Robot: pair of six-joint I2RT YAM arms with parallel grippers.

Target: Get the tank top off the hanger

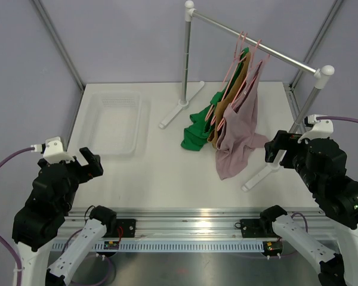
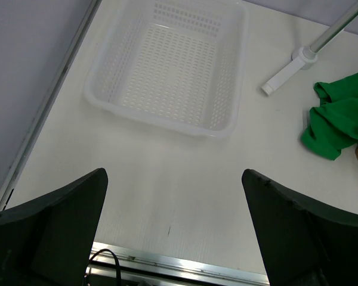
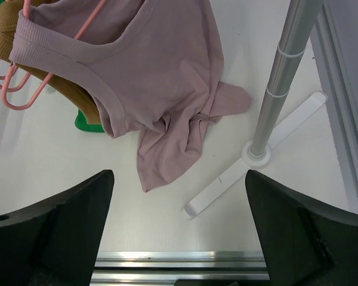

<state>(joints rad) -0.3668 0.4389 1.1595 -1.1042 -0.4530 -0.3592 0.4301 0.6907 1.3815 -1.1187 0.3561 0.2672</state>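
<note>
Tank top (image 1: 238,126) hung nearer the right arm (image 1: 331,179).
It draped down from the rack (image 1: 286,55), just ahead-left of the wide-open right fingers (image 3: 59,229); left fingers (image 2: 59,220) open too.

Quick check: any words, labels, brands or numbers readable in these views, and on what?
None can be read.
Mauve tank top, basket, rack pole: no print or tag showing.
Small boards on the front rail: too small to tell any marking.
</note>
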